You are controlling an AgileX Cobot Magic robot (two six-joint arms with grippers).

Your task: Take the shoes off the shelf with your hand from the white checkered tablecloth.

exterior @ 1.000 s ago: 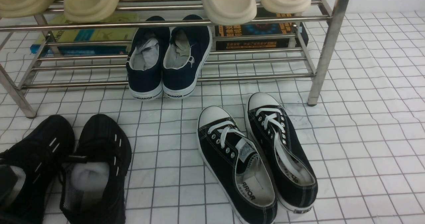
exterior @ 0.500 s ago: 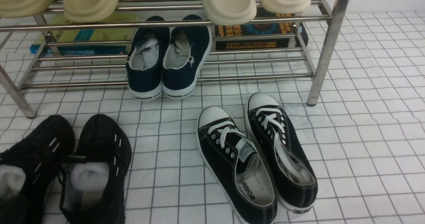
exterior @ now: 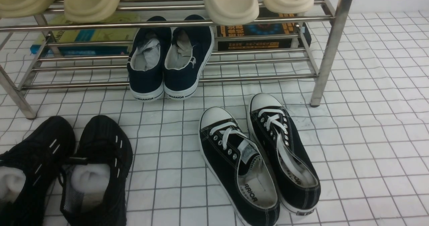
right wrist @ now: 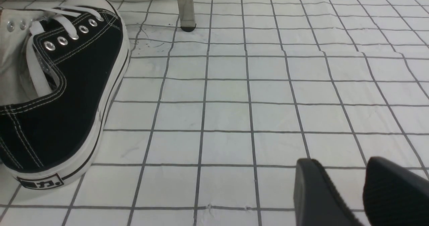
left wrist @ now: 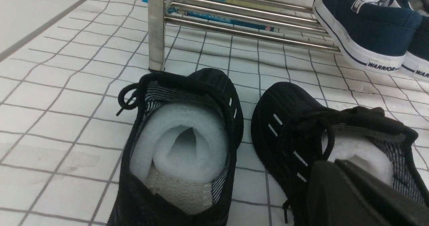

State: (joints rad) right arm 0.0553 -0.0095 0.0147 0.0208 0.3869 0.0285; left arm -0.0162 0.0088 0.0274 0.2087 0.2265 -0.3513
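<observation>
The shoes, a pair of black knit sneakers [exterior: 97,165] with white stuffing, stand side by side on the white checkered tablecloth [exterior: 368,145], in front of the shelf's left leg. They also show in the left wrist view [left wrist: 181,142]. The shelf [exterior: 321,62] of silver tubes stands behind them. My left gripper [left wrist: 338,172] hangs close over one shoe's opening, its fingers together and holding nothing; it is out of the front view. My right gripper [right wrist: 338,167] hovers low over bare cloth with a small gap between its fingers, empty.
Navy white-soled low-tops [exterior: 171,58] sit on the shelf's lower tier. Black canvas sneakers with white toes [exterior: 258,155] lie on the cloth at the middle. Beige slippers [exterior: 228,1] rest on the upper tier. Books [exterior: 261,35] lie behind the shelf.
A dark gripper shape over the left knit shoe's opening has drawn back down and out of the front view, uncovering the white stuffing. The shoes have not moved.
</observation>
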